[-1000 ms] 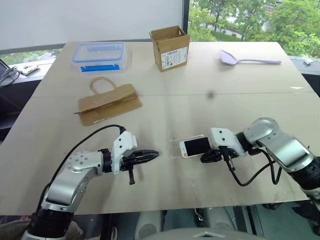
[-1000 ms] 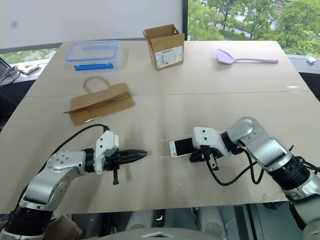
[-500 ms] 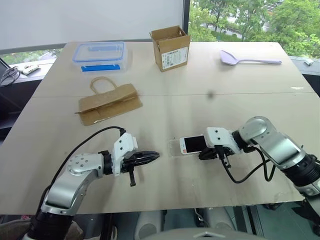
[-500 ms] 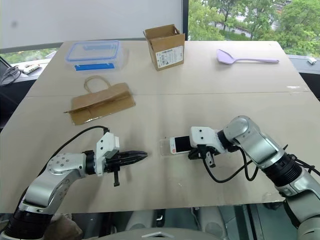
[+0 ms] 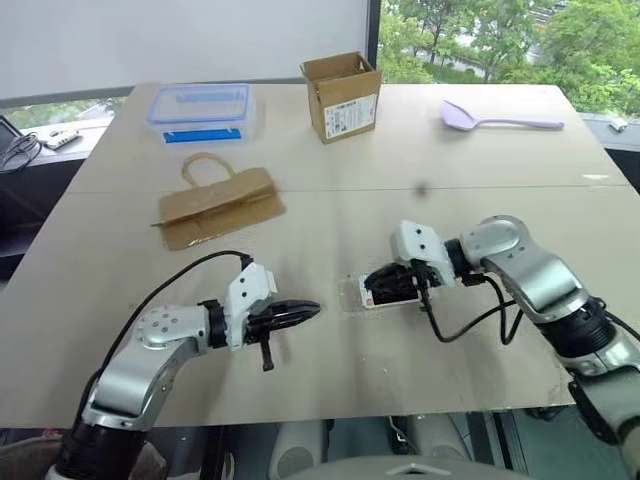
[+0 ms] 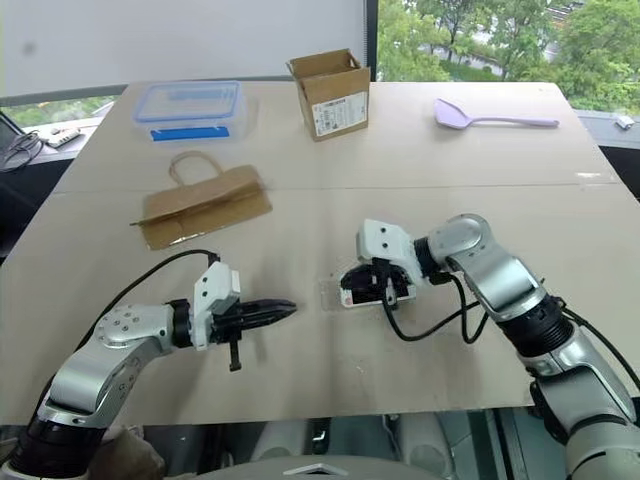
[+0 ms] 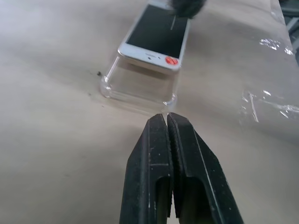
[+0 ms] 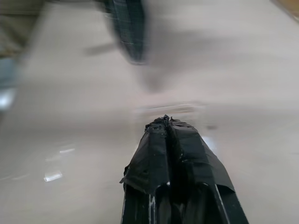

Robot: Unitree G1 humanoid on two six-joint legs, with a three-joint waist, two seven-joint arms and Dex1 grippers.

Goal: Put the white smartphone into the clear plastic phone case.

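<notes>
Right gripper (image 5: pixel 385 283) has swung over, hiding the white smartphone (image 7: pixel 155 38).

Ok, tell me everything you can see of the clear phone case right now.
The clear plastic phone case is a thin, colourless, see-through shell with rounded corners and a shallow rim. It lies flat on the table. The white smartphone rests partly in it, one end overhanging, so about a third of the case is bare. The shut left gripper hangs close to its near edge; contact is unclear.
</notes>
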